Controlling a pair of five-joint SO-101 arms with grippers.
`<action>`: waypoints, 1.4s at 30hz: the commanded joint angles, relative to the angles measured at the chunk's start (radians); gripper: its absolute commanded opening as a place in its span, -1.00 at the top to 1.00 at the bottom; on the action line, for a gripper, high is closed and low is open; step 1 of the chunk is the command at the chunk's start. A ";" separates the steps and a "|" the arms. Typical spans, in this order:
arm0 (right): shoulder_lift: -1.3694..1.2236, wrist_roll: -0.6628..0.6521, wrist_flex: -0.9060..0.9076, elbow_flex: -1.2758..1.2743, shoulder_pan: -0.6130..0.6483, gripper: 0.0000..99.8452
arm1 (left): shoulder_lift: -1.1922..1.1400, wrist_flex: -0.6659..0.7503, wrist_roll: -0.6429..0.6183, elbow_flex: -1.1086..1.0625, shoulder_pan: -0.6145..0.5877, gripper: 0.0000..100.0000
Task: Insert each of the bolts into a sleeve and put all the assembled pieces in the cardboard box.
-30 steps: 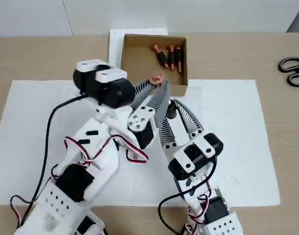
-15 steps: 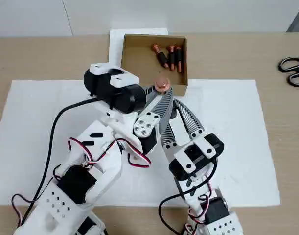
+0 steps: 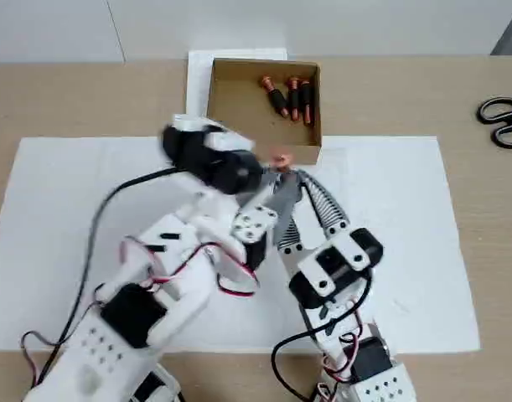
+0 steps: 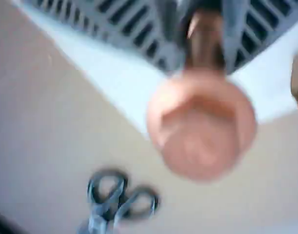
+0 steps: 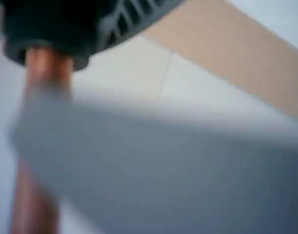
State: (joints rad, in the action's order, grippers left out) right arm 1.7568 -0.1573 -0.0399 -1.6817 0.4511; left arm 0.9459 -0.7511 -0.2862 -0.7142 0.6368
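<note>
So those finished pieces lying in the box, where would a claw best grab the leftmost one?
Probably by its black sleeve, from straight above: it lies flat in the box, with bare floor on its left while two others crowd its right.

Wooden table under me. A large white paper sheet covers its middle. I note scissors at 2 o'clock, on bare wood off the sheet. A smaller white sheet lies at 12 o'clock.
</note>
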 commanded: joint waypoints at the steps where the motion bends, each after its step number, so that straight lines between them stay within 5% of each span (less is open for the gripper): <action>1: 0.022 -0.008 -0.022 -0.003 0.008 0.99 | 0.005 -0.003 0.003 0.013 0.005 0.64; 15: 0.015 -0.008 -0.013 -0.003 0.008 0.99 | 0.014 0.080 0.176 0.173 -0.155 0.59; 19: 0.022 -0.008 0.162 -0.003 0.008 0.99 | 0.015 0.081 0.176 0.179 -0.213 0.61; 23: 0.024 -0.003 0.300 -0.003 0.007 0.99 | 0.072 0.083 0.178 0.174 -0.244 0.84; 25: 0.024 -0.002 0.311 0.000 -0.002 0.99 | 0.124 0.083 0.180 0.131 -0.244 0.98; 32: 0.024 0.020 0.312 0.069 -0.024 0.99 | 0.387 0.126 0.261 -0.186 -0.247 0.99; 42: 0.012 0.078 0.444 0.216 -0.150 0.99 | 0.600 0.307 0.253 -0.555 -0.489 0.99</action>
State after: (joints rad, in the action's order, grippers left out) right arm 1.7584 -0.0913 0.3698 -1.5758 0.3606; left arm 1.5136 -0.4780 -0.0376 -1.2467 0.1933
